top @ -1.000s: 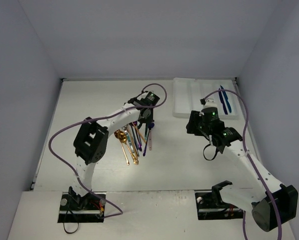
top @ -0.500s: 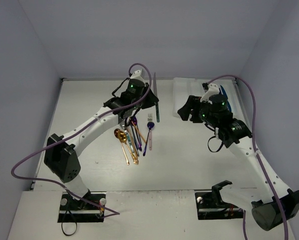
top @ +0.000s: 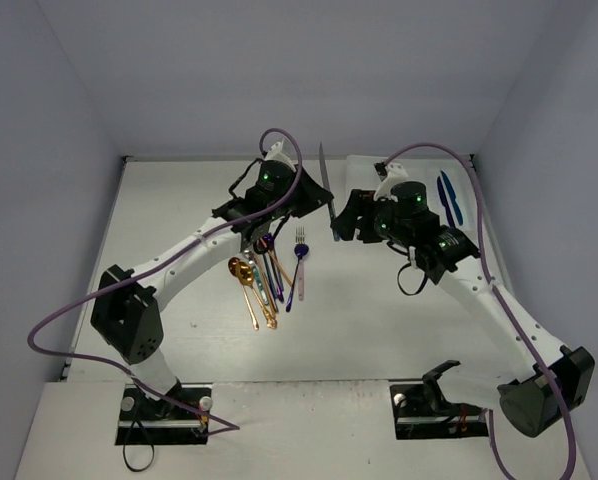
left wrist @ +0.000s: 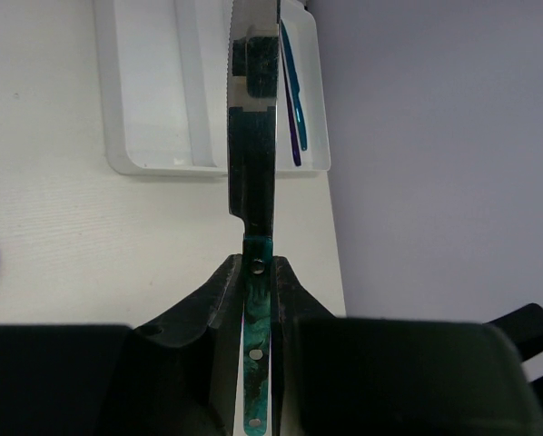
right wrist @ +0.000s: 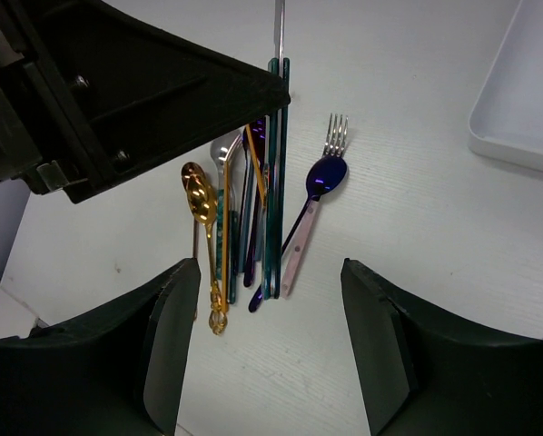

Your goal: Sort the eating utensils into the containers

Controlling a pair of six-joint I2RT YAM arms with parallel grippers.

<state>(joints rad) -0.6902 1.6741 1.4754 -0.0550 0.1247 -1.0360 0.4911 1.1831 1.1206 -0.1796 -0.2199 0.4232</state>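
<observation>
My left gripper (top: 305,197) is shut on the teal handle of a knife (top: 326,190), held up off the table. In the left wrist view the handle (left wrist: 256,345) sits between my jaws (left wrist: 256,263) and the silver blade (left wrist: 255,100) points toward the white tray (left wrist: 153,91). My right gripper (top: 341,226) hangs open just right of the knife, touching nothing. The other utensils (top: 267,275) lie bunched on the table below, gold, purple and teal (right wrist: 240,209). Two blue utensils (top: 447,198) lie in the tray's (top: 369,172) right compartment.
A purple spoon and a silver fork with a pink handle (right wrist: 306,213) lie at the right side of the bunch. The tray corner (right wrist: 526,100) shows at the right wrist view's upper right. Grey walls close the table at the back and sides.
The left arm has lifted the knife off the pile and carried it right. The right arm has swung left from the tray to the knife, its jaws opening wider.
</observation>
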